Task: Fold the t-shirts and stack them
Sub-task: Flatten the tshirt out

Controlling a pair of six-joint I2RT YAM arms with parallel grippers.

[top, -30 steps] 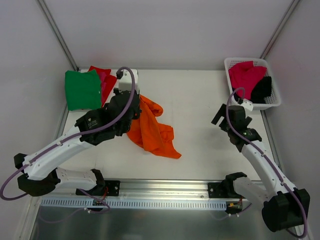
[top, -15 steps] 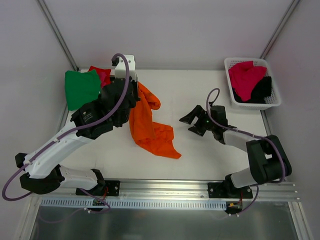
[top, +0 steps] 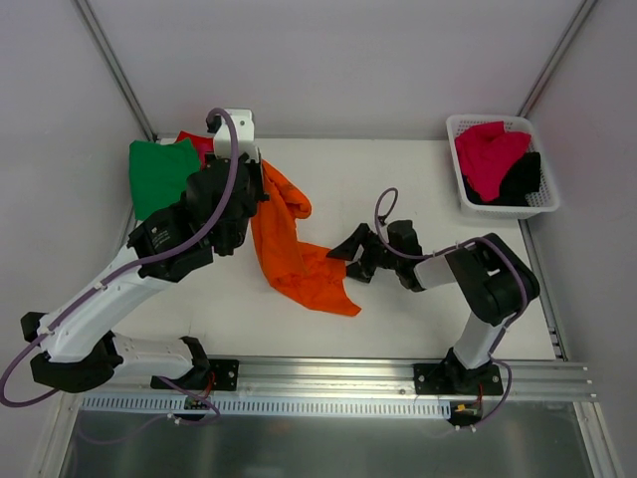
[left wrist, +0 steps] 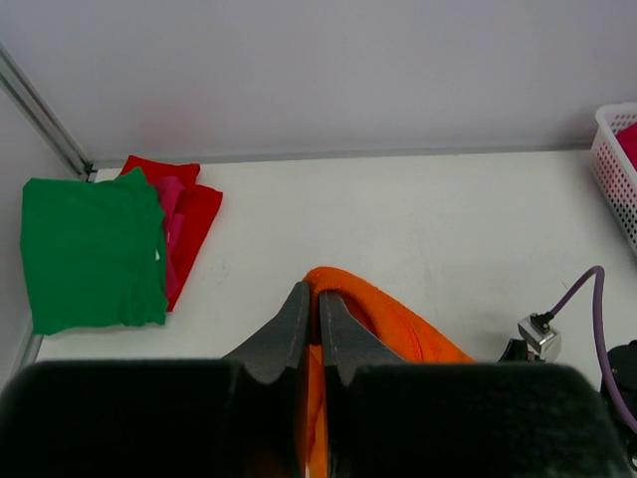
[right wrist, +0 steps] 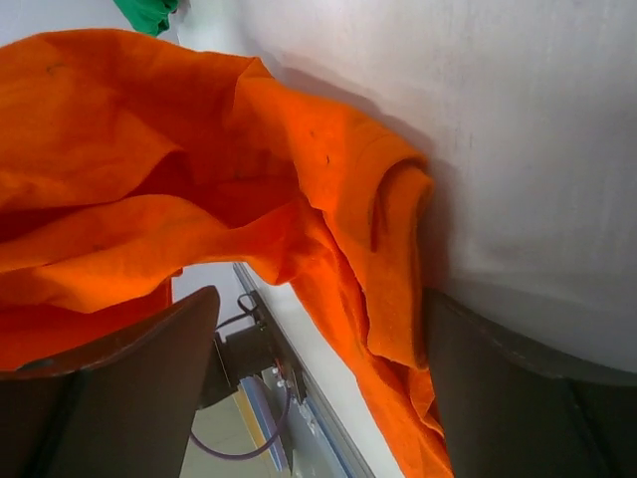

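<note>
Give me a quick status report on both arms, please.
Left claw shut on bright orange cloth t-shirt, pinching its far end. Right claw open, straddling a fold at its near end. Folded green cloth tee apart, nothing blocking.

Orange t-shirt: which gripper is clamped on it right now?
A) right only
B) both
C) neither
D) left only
D: the left wrist view shows the left gripper pinched shut on a fold of the orange t-shirt, while the right gripper is open, with the cloth lying between its spread fingers.
</note>
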